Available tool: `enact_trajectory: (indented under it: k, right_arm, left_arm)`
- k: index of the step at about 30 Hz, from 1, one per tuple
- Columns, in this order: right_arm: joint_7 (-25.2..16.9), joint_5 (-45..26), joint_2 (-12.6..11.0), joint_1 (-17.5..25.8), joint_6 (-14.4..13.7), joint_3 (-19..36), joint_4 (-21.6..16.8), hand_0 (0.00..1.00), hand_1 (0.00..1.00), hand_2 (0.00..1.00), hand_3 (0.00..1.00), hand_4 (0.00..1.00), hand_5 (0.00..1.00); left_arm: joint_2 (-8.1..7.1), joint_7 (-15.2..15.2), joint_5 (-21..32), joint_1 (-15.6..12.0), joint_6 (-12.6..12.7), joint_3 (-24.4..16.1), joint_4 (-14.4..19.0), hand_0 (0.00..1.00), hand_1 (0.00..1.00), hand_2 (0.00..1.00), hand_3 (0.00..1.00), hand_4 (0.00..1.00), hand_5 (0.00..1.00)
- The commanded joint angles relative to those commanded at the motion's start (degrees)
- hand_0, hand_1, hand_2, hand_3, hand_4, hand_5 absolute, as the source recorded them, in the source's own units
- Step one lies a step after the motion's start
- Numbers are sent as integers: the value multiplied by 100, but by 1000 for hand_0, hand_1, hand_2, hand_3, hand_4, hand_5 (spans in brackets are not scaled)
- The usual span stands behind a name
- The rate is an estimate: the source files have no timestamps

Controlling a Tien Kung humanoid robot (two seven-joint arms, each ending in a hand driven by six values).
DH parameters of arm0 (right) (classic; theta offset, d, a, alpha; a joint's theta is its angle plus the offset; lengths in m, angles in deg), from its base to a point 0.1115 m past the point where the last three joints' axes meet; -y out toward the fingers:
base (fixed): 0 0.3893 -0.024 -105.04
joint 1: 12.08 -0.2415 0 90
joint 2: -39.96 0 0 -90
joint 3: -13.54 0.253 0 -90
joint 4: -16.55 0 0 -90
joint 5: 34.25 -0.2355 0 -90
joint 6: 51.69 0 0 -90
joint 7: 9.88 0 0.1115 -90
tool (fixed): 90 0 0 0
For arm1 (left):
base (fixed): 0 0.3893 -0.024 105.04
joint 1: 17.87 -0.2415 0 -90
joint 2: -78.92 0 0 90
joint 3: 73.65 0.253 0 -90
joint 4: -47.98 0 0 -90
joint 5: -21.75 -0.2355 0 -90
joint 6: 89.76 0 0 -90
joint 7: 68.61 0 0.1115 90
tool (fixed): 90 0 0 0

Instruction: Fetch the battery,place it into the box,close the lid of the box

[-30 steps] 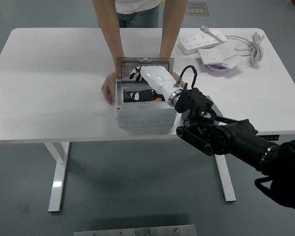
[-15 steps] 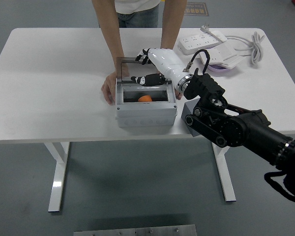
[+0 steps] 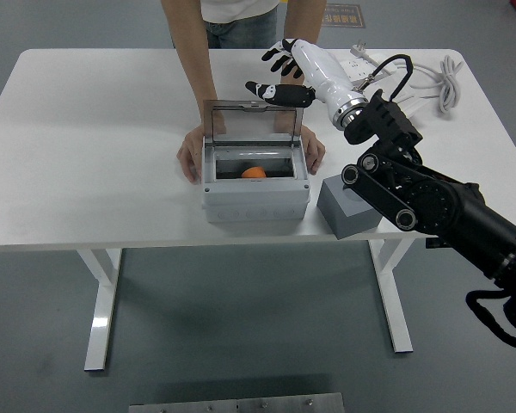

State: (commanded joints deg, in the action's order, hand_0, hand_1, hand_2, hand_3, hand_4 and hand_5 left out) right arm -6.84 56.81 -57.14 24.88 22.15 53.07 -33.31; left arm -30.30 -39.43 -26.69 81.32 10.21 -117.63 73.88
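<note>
The battery point(image 3: 253, 173) is in, an orange thing on the floor of the box point(image 3: 254, 200), so the fetching and placing look done. What is left is the lid point(image 3: 253, 121), which stands upright at the back of the box, not yet closed. The right hand point(image 3: 285, 72) hovers above and just behind the lid's top edge, fingers point(image 3: 267, 92) spread and loose, holding nothing; it looks poised to push the lid forward and down. A person at the far side steadies the box, one hand point(image 3: 188, 158) against its left wall, the other point(image 3: 315, 153) at its right. A grey block point(image 3: 347, 206) sits just right of the box, power strips point(image 3: 361, 86) lie at the far right of the table point(image 3: 86, 155). No left arm in sight.
</note>
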Motion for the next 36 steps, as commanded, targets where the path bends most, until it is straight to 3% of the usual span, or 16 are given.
enact_trajectory:
  k: [4,5,10,11,23,36]
  right_arm:
    - [89,-157,94,3,108,-45,91,515,586,650,693,915,998]
    - [104,-220,129,6,128,-55,131,943,816,786,837,998,998]
    - [113,-358,250,-6,149,-103,300,943,816,786,837,998,998]
    - [115,-372,266,-12,148,-114,332,998,875,828,890,998,998]
    - [152,-422,415,-27,97,-331,520,998,886,834,894,998,998]
    - [318,-383,430,6,178,-671,442,998,886,833,894,998,998]
  left_arm:
    - [-3,15,-38,16,-11,-20,2,686,749,588,500,341,7]
    - [-5,19,-52,23,-15,-27,2,686,749,588,500,340,4]
    - [-14,31,-100,53,-31,-49,3,686,749,588,500,340,4]
    - [-17,31,-102,58,-33,-50,2,686,748,588,500,340,5]
    - [-42,40,-154,88,-53,-76,0,686,747,587,501,340,2]
    - [-50,13,-100,65,-40,-45,-4,686,746,588,502,343,2]
